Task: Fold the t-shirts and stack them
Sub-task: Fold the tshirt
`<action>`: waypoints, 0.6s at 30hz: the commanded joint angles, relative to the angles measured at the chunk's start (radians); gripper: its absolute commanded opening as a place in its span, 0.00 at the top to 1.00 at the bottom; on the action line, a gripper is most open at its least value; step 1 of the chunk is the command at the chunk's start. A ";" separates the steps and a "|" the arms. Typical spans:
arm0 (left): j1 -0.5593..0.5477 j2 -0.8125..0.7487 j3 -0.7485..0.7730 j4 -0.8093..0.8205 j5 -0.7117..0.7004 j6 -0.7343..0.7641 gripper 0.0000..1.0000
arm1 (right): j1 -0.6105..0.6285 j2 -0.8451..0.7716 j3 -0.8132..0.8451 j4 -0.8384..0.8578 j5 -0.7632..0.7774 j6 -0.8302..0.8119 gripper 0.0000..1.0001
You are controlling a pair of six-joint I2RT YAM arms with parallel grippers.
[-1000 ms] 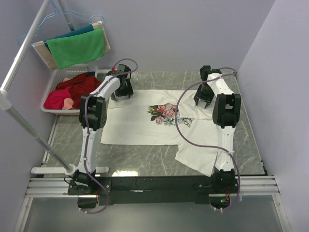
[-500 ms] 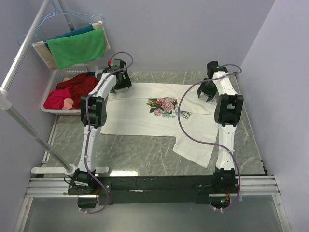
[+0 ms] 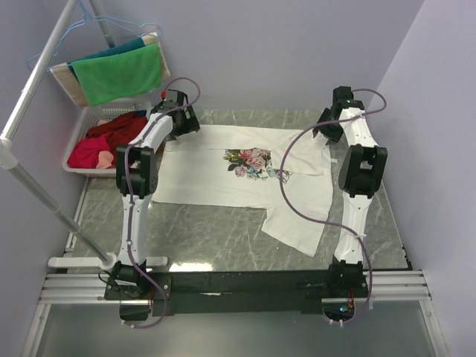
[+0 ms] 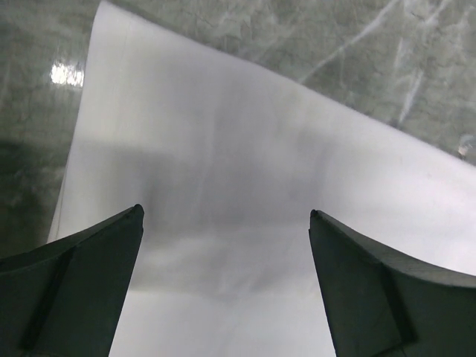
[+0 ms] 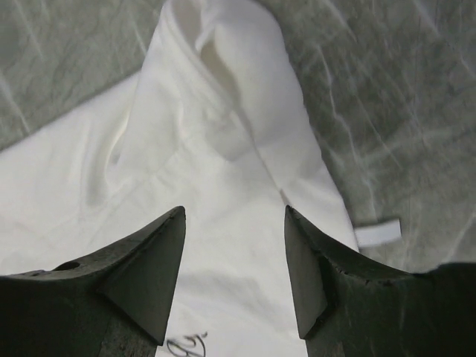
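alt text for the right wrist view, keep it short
The right gripper, jaws apart, hangs above a white t-shirt spread on a grey marbled table. A bunched fold runs up the middle; dark script shows at the bottom edge.

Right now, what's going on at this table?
Two robot arms are working on a white t-shirt with a flower print, spread out on the marble table and only partly folded. The left gripper hovers open over the shirt's far left corner. The right gripper hovers open over the bunched sleeve at the far right. Neither holds anything. A basket of red clothes sits off to the left.
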State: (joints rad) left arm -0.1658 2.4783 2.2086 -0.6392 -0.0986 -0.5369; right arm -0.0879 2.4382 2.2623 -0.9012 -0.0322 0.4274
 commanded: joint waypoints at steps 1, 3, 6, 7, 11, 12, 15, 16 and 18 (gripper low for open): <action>-0.023 -0.153 -0.047 -0.003 -0.003 0.023 0.02 | 0.034 -0.177 -0.111 -0.001 -0.005 -0.055 0.37; -0.040 -0.177 -0.067 -0.034 -0.029 0.022 0.02 | 0.051 -0.186 -0.142 -0.034 0.014 -0.067 0.37; -0.058 -0.214 -0.116 -0.056 -0.061 0.020 0.02 | 0.083 -0.202 -0.202 -0.056 0.040 -0.078 0.37; -0.061 -0.225 -0.147 -0.059 -0.065 0.018 0.02 | 0.114 -0.209 -0.239 -0.056 0.057 -0.075 0.37; -0.064 -0.278 -0.239 -0.083 -0.087 -0.006 0.02 | 0.125 -0.193 -0.296 -0.071 0.046 -0.038 0.37; -0.064 -0.288 -0.260 -0.088 -0.101 -0.009 0.02 | 0.125 -0.188 -0.302 -0.076 0.037 -0.033 0.37; -0.064 -0.324 -0.355 -0.089 -0.128 -0.020 0.02 | 0.129 -0.163 -0.329 -0.071 0.035 -0.026 0.38; -0.063 -0.331 -0.393 -0.089 -0.131 -0.023 0.02 | 0.131 -0.156 -0.331 -0.074 0.043 -0.024 0.38; -0.063 -0.346 -0.423 -0.099 -0.144 -0.031 0.02 | 0.131 -0.128 -0.323 -0.097 0.054 -0.022 0.38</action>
State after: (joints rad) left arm -0.2348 2.2066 1.8484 -0.7059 -0.1875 -0.5438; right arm 0.0536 2.2902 1.9335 -0.9661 -0.0032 0.3908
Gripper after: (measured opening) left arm 0.984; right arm 0.623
